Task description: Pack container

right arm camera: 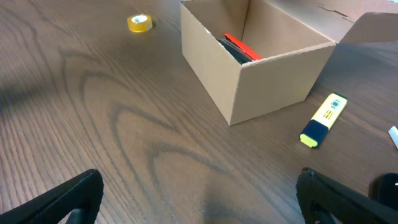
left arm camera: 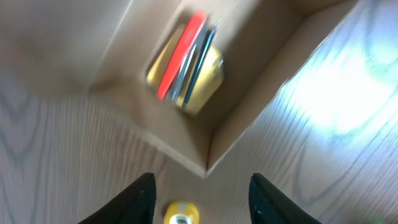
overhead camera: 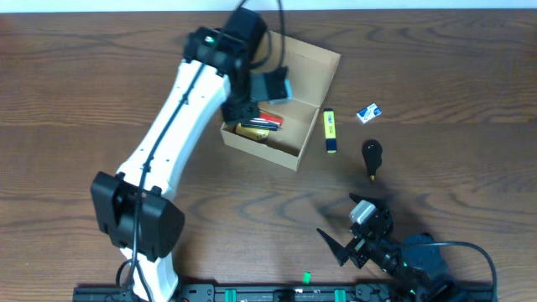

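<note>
Cardboard container is seen open on the desk, toward its far side. Inside it, a red pen and dark pens are stacked on a yellow pad. The left gripper is held above one corner of the container, its jaws spread with nothing between them. The right gripper is seen low near the desk's front edge, well apart from the container, jaws spread wide and empty. A yellow highlighter is laid just beside the container.
</note>
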`<action>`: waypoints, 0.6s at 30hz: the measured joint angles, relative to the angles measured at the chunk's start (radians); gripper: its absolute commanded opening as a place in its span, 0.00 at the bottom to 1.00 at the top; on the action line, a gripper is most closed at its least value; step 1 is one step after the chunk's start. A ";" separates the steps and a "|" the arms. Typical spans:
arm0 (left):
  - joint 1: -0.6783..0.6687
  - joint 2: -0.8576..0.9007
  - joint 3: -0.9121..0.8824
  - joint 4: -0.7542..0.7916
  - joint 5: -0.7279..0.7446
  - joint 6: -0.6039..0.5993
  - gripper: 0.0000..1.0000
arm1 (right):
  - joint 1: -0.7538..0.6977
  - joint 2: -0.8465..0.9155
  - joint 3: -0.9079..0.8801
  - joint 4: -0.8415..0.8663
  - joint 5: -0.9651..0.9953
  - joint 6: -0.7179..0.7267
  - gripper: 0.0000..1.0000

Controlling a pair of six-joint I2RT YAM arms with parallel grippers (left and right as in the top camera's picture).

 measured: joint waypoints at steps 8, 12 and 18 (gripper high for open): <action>0.201 0.000 0.000 0.094 0.041 -0.013 0.43 | 0.000 0.000 0.000 0.000 0.000 0.000 0.99; 0.305 0.000 0.000 0.183 0.135 -0.051 0.43 | 0.000 0.000 0.000 0.000 0.000 0.000 0.99; 0.367 0.000 0.000 0.304 0.180 -0.317 0.44 | 0.000 0.000 0.000 0.000 0.000 0.000 0.99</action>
